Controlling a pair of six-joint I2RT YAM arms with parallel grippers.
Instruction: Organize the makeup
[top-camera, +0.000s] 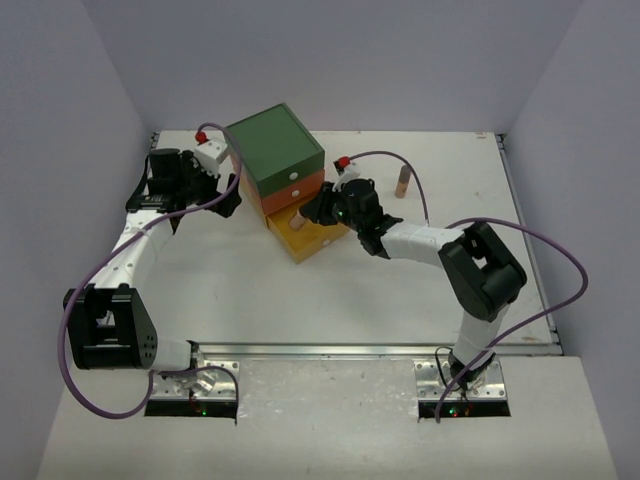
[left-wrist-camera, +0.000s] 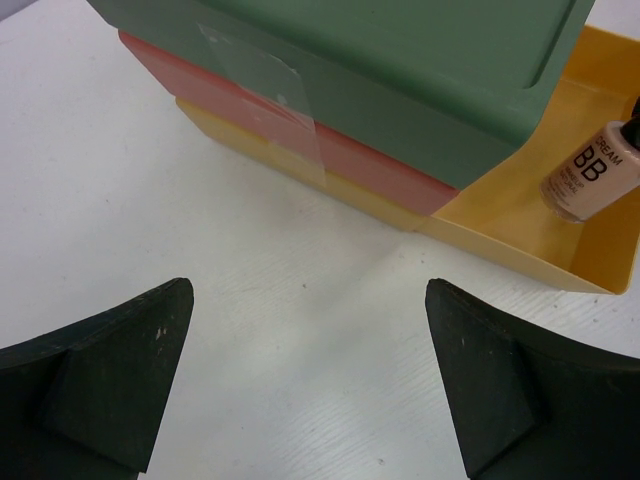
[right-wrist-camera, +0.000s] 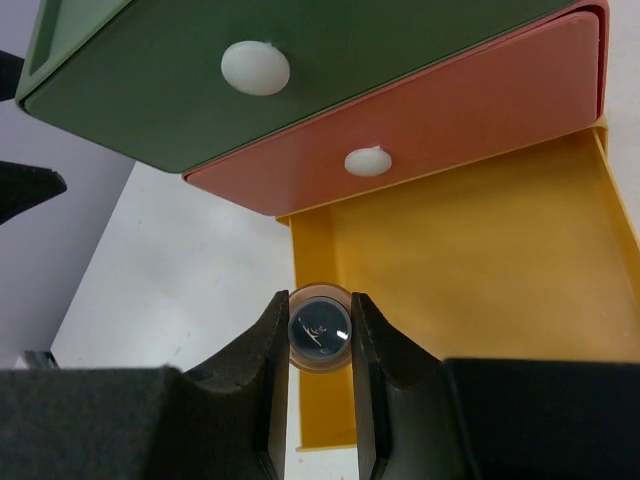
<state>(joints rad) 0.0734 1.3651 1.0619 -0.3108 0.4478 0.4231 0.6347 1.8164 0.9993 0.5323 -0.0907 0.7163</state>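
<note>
Over the open yellow drawer, right wrist view: the right gripper (right-wrist-camera: 319, 308) has both pads pinched on the BB cream bottle (right-wrist-camera: 320, 338), which shows end-on as a dark round.
Bottle's line-up: close to the left wall of the yellow drawer (right-wrist-camera: 470, 270), near its front corner. Its lower end is hidden behind the fingers.
Box fronts: the green and orange drawers sit shut above, each with a white knob.

Left wrist view, left gripper (left-wrist-camera: 310, 385): fingers spread wide with nothing between them, over bare table (left-wrist-camera: 150, 200) just beside the three-drawer box (left-wrist-camera: 400, 60) and not touching it.
Bottle from this side: tan, tilted, dark cap uppermost and inside the yellow walls. I cannot tell whether its base touches the floor.

Top view, layout: the box stands toward the far middle, its bottom drawer pulled out toward the arms and the right arm reaching over it.
Second tan bottle (top-camera: 402, 184): upright on the table to the right of the box, well apart from both grippers and not yet put away.

Risk, release: let go at this tilt, the bottle would likely topple and roll, or catch the nearby wall and fall outside.
Risk, box: nothing braces it, so a finger pressing on the drawer wall could shove or skew it.
</note>
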